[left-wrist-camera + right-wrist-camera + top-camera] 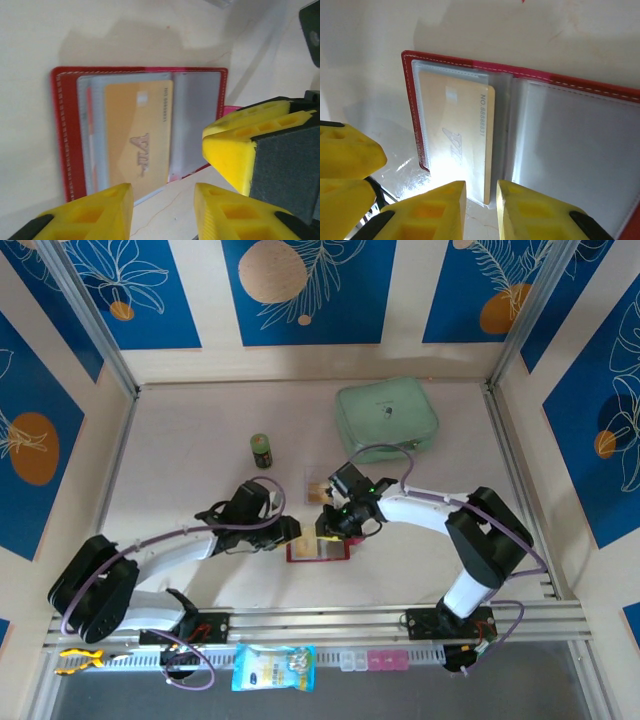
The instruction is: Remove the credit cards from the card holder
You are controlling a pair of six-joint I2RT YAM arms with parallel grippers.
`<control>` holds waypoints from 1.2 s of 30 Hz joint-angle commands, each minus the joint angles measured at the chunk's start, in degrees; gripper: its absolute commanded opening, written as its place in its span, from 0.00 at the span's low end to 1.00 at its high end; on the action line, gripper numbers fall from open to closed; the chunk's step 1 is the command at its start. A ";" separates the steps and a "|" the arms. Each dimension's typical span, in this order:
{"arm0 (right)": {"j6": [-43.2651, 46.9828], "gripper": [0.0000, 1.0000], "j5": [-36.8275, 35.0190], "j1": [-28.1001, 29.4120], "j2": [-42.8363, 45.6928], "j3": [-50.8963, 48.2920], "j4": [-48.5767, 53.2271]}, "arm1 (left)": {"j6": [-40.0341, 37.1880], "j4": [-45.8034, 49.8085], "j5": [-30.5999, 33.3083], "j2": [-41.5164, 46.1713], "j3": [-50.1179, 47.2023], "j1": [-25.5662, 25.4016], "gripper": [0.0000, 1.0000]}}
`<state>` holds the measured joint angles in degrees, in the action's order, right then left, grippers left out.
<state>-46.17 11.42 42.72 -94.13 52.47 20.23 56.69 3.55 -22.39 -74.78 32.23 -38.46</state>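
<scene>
Top: holder (318,551) lies open on table (190,450), front centre. L gripper (292,531) at its left edge, R gripper (327,524) over its rear edge. Loose cards (318,485) on table just behind.
L wrist: gold card (140,145) sits in clear sleeve (197,125), holder's left half. L fingers (100,210) stand at narrow gap, nothing between.
R wrist: card end pokes from sleeve at mouth of R fingers (535,215). Narrow gap, no grip seen.

Table (190,430): card holder (318,550) (open), cards (316,484), green pouch (386,418), bottle (261,450).
</scene>
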 commanded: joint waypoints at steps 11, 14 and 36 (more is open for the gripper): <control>-1.77 0.23 1.50 1.40 -1.89 0.97 -1.97 | -0.69 -4.63 -2.22 -4.65 -0.94 0.58 0.18; -1.90 0.23 1.58 1.49 -2.28 0.87 -2.38 | -1.14 -4.35 -1.70 -5.41 -0.75 0.55 0.14; -2.20 0.19 2.64 1.75 -5.14 0.88 -4.41 | -1.67 -2.85 -0.90 -8.06 -1.00 0.52 0.10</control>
<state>-48.10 12.49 43.92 -98.24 52.77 15.84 56.47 -0.49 -23.53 -82.26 30.61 -38.35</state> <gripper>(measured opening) 0.189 0.105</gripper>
